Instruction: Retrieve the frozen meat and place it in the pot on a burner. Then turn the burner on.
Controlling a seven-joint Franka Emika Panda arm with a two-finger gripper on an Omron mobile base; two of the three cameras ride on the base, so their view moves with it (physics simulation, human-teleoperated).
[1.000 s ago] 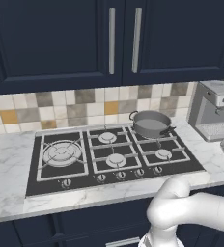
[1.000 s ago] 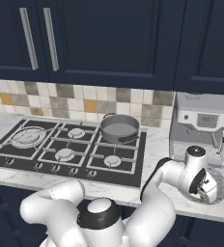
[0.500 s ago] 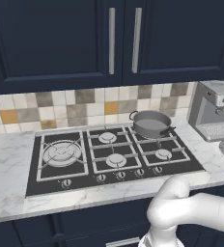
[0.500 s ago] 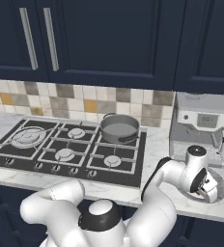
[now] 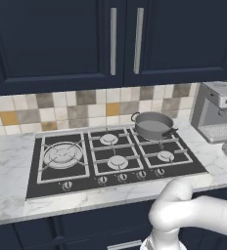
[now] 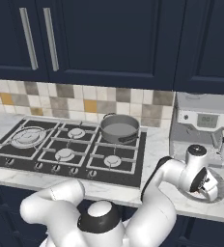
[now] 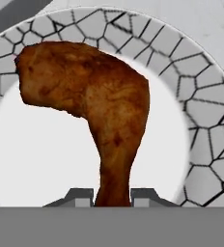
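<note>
Hand view: I see the frozen meat (image 7: pixel 92 106), a reddish-brown drumstick shape, lying on a plate (image 7: pixel 201 125) with a white centre and a grey cracked-mosaic rim; its narrow end runs down between the two finger tips of the gripper (image 7: pixel 112 197), which sit close on either side of it, pinching it as far as I can tell; right base view: the gripper (image 6: pixel 209 188) is down over the plate (image 6: pixel 221 193) on the marble counter (image 6: pixel 157 144), in front of the coffee machine (image 6: pixel 201 123); the pot (image 6: pixel 119 128) stands on the back right burner of the cooktop (image 6: pixel 17 154), well apart from the meat.
</note>
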